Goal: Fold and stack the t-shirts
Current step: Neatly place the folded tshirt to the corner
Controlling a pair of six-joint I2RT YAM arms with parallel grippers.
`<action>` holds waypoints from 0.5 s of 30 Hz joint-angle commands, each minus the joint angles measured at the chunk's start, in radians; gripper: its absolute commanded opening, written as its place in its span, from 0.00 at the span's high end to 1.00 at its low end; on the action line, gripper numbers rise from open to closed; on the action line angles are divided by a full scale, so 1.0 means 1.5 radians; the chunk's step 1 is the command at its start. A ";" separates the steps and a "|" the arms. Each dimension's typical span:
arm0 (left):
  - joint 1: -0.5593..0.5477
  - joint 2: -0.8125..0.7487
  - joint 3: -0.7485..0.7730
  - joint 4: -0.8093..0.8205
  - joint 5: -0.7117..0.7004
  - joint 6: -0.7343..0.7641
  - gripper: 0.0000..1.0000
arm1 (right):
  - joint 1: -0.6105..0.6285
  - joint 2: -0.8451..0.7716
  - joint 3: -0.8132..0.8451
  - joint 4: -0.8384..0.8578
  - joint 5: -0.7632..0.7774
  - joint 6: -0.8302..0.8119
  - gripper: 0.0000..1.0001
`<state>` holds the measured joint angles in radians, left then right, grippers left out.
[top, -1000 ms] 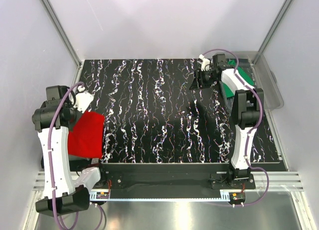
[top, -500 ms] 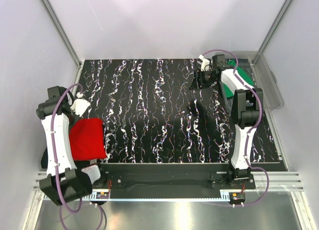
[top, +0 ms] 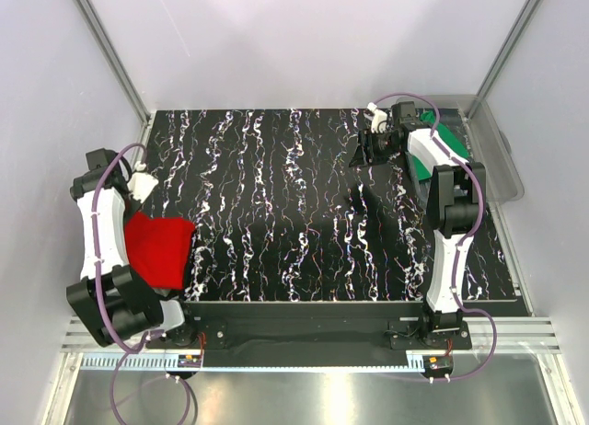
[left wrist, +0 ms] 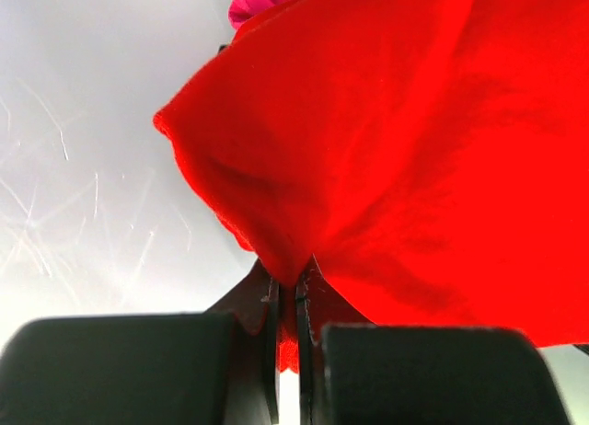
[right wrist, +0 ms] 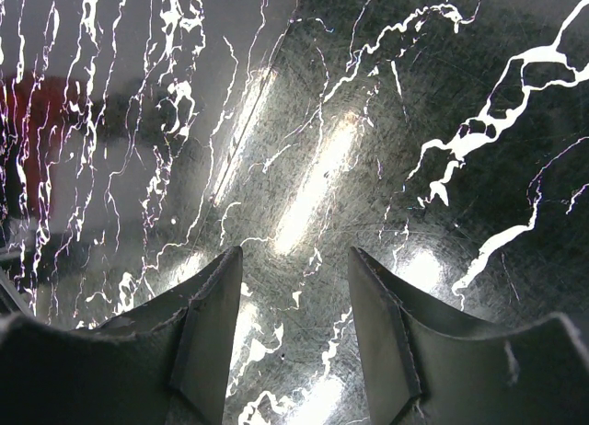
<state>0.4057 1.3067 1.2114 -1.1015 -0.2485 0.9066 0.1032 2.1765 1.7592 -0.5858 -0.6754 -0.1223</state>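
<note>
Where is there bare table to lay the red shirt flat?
The middle of the table is bare, between the red t-shirt in the left hand and the right hand. Crowded: far-right corner, with green t-shirt and bin.

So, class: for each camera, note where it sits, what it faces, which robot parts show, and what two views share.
Top external: above and behind the bases, looking down on the table; the left arm and right arm show.
Left wrist: on the left arm, facing the red t-shirt; left gripper shut on it.
Right wrist: on the right arm, facing down at the table; right gripper open.
Shared: top and left wrist both show the red t-shirt.
</note>
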 commanded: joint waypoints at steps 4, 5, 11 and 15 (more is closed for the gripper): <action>0.003 0.011 0.014 0.071 -0.037 0.005 1.00 | 0.004 -0.010 -0.005 0.026 -0.011 0.009 0.44; 0.003 0.012 0.009 0.079 -0.043 0.004 1.00 | 0.005 -0.009 -0.005 0.027 -0.011 0.010 0.44; 0.003 -0.006 0.015 0.093 -0.061 -0.013 0.63 | 0.004 -0.010 -0.003 0.027 -0.010 0.008 0.44; 0.001 -0.057 0.022 0.093 -0.037 -0.048 0.22 | 0.004 -0.026 -0.007 0.028 -0.007 0.008 0.43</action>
<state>0.4053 1.3014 1.2110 -1.0023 -0.3000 0.8791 0.1032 2.1765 1.7496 -0.5694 -0.6746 -0.1116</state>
